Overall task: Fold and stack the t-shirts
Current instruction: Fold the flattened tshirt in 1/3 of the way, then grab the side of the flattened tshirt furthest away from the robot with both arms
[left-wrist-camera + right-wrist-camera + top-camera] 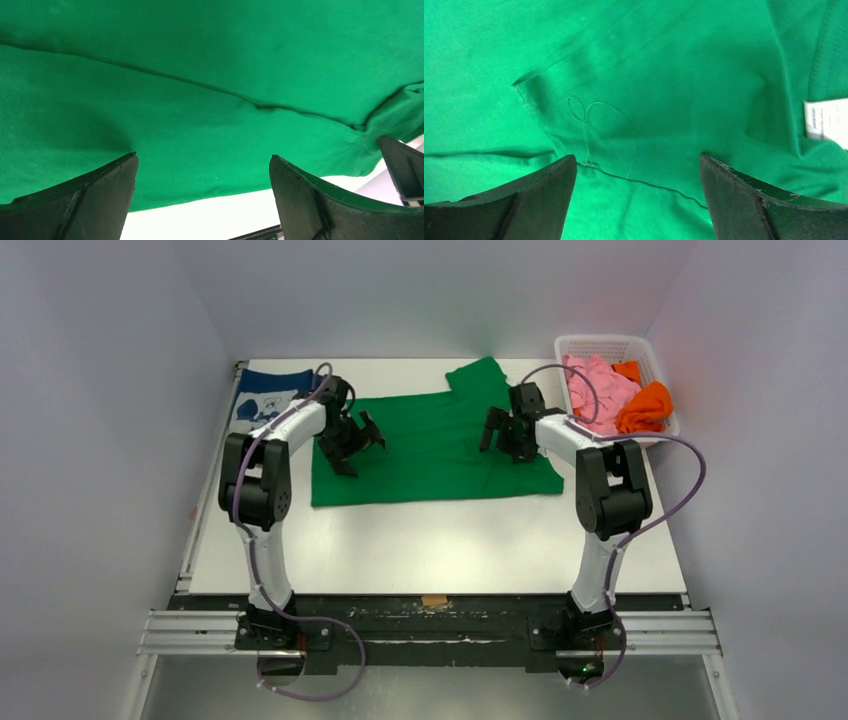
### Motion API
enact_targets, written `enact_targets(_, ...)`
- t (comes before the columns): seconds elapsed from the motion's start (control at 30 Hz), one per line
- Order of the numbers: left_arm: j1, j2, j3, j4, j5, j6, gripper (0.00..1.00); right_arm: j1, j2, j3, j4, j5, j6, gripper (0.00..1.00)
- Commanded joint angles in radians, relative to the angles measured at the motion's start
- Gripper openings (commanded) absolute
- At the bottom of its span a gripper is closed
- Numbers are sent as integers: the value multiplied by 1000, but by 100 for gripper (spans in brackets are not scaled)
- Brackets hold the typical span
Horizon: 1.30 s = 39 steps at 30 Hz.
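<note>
Overhead, the white table [450,540] stood inside plain pale grey walls [110,390], with a metal rail [430,632] along its near edge where my two bases were bolted. A white basket [600,344] sat at the far right corner, holding a pink t-shirt [595,390] and an orange t-shirt [647,407] in a loose heap. At the far left corner lay the navy t-shirt [262,400], white print up, partly hidden behind my left arm. The green t-shirt [430,450] lay spread across the far middle of the table, one sleeve pointing at the far wall.

Both my arms reached forward over that green cloth, elbows raised, wrists bent down. My left claw [357,447] hung over the shirt's left part, jaws spread wide with nothing between them; its own camera showed the left claw [202,160] over smooth green cloth crossed by one long crease [200,85], with the shirt's edge and bare table just below.

My right claw [500,435] hung over the shirt's right part, near the collar end. From its wrist view the right claw [638,159] was likewise released and gripping nothing. Under it a stitched sleeve hem [574,75] lay folded onto the body cloth, a loose thread [589,115] curled across it, and a white label [824,122] showed at the right edge. Whether either claw touched the cloth I could not tell.
</note>
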Motion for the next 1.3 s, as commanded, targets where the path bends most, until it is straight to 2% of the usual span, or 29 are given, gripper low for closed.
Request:
enact_targets(0.0,-13,13,-46,17,22,-21,100,-23,-47,-110,-2,31,32,91)
enact_targets(0.27,-82,-47,-212,41,25,-26,100,-70,-198,-350,-66,76,92,90)
enact_targets(0.47,-165,-167,-434,87,11,-62,100,-109,-345,-502,-132,135,110,92)
enact_targets(0.6,-234,-264,-592,130,17,-112,100,-137,-436,-577,-177,156,134,93)
enact_targets(0.8,-346,-372,-724,137,16,-186,100,-154,-527,-651,-219,193,143,95)
enact_targets(1.07,-462,-506,-864,125,-4,-287,100,-154,-584,-681,-233,188,140,95)
enact_targets(1.27,-465,-521,-796,83,-78,-275,100,-153,-674,-716,-272,200,146,95)
